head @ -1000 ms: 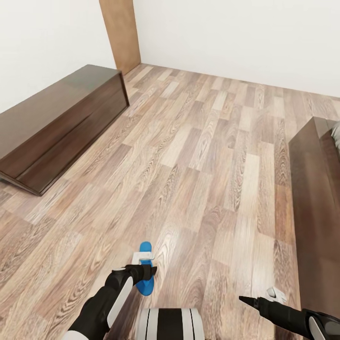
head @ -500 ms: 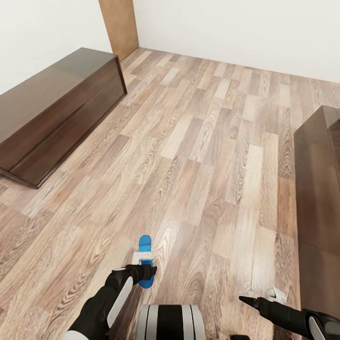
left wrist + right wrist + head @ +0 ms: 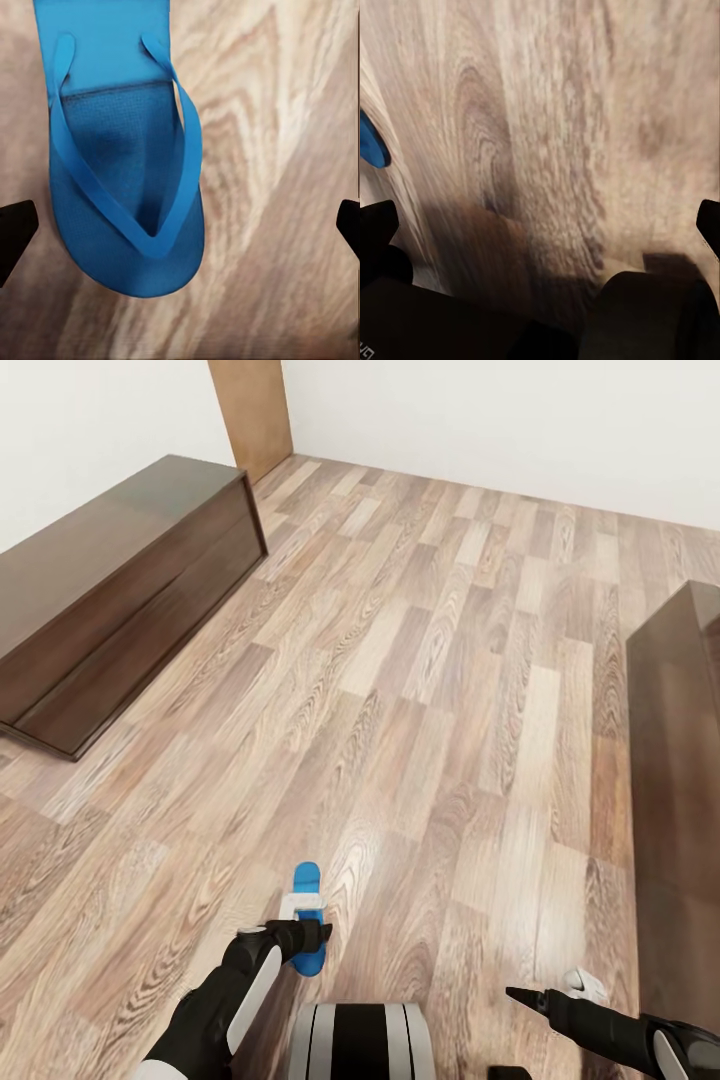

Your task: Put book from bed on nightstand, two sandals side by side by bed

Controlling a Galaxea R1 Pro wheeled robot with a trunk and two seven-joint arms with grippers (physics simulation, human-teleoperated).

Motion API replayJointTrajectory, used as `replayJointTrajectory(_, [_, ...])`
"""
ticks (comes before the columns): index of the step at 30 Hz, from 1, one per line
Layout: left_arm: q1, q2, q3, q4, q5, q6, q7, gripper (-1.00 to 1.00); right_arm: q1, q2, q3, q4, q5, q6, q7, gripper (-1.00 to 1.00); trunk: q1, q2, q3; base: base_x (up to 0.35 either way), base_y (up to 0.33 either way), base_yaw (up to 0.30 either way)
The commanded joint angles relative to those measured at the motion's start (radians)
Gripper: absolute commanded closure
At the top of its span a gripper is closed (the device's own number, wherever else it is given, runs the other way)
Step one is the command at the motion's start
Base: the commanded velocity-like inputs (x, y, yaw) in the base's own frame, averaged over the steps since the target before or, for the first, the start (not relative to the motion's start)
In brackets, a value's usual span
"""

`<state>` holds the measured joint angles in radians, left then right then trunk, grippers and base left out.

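light: bright, even | shadows: soft | wrist views: slightly blurred

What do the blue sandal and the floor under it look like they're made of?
The sandal looks like matte foam or rubber: flat blue sole with fine dotted texture and smooth thong straps. The floor looks like brown wood planks with a slight sheen, showing grain swirls and plank seams; it may be laminate.

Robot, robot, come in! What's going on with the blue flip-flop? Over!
Left gripper open above sandal. Sandal flat on floor. Right gripper open, empty. Nothing in the way.
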<state>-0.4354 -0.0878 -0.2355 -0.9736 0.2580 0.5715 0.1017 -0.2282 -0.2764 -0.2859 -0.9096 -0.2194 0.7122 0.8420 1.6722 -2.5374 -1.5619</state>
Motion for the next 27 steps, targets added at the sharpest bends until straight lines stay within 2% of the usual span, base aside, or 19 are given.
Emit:
replayJointTrajectory(1, [0.0,0.0,-0.002,-0.002,0.01,0.002,0.01,-1.0,0.0,0.0,-0.001,0.0,-0.003,0.006,0.002,-1.0,0.0,0.0,-0.001,0.16,0.0,0.0])
replayJointTrajectory(6, [0.0,0.0,-0.002,-0.002,0.009,-0.017,0.012,-1.0,0.0,0.0,-0.001,-0.001,-0.003,0.006,0.002,-1.0,0.0,0.0,-0.001,0.046,0.0,0.0])
replayJointTrajectory(27, [0.0,0.0,-0.002,-0.002,0.009,-0.019,0.013,-1.0,0.0,0.0,-0.001,0.0,-0.003,0.006,0.002,-1.0,0.0,0.0,-0.001,0.044,0.0,0.0])
